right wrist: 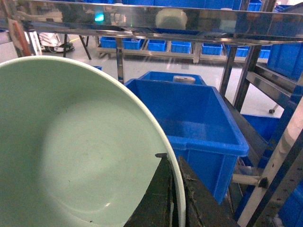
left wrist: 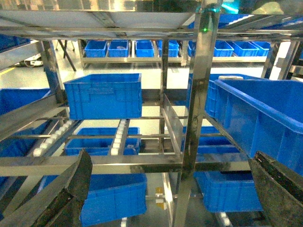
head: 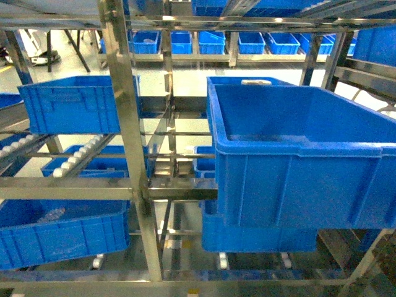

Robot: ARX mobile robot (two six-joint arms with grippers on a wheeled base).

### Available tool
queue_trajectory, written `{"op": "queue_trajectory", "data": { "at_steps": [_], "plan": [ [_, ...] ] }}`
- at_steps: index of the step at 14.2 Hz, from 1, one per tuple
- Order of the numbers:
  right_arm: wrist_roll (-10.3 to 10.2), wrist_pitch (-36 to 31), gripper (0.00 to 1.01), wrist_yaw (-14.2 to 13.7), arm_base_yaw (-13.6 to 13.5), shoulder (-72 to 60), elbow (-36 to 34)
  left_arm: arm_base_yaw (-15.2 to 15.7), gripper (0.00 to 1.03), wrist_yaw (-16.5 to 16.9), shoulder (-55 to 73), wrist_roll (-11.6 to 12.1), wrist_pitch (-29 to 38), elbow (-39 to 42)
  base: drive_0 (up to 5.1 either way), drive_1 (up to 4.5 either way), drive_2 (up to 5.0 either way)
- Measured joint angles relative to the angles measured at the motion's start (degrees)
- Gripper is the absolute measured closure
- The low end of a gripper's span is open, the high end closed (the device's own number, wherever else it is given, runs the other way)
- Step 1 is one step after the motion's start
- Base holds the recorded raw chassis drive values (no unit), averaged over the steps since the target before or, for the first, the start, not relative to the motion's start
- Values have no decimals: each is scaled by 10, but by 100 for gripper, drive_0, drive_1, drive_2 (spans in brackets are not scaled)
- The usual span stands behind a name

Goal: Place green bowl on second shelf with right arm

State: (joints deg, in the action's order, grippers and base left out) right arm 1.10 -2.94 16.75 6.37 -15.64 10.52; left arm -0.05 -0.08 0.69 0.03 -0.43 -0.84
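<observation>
The right gripper is pinching the rim of the green bowl, holding it up before the large blue crate sitting on the steel rack; the left gripper is hanging with fingers spread wide, holding nothing

Warehouse aisle w/ steel racks & blue crates

Shiny stainless uprights and crossbars fill the fg; white roller rails run front to back on the left bay. Big deep blue crate sits right, smaller blue crate left, more crates on lower tiers. Far rack across the aisle holds a row of small blue bins. Floor is pale, glossy, w/ bright overhead light reflecting off it.
</observation>
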Motion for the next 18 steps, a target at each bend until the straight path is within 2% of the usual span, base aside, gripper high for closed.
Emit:
{"op": "queue_trajectory", "data": {
  "at_steps": [10,16,17,18],
  "plan": [
    [0,-4,99,0,0,0,0,0,5,-1,0,0,4,0,-3,386,-392],
    [0,-2,99,0,0,0,0,0,5,0,0,0,2,0,0,0,0],
    [6,-16,99,2,-5,-10,-1,0,5,0,0,0,2,0,0,0,0],
    [17,-79,99,-3,-17,-65,-14,0,5,0,0,0,2,0,0,0,0]
  ]
}}
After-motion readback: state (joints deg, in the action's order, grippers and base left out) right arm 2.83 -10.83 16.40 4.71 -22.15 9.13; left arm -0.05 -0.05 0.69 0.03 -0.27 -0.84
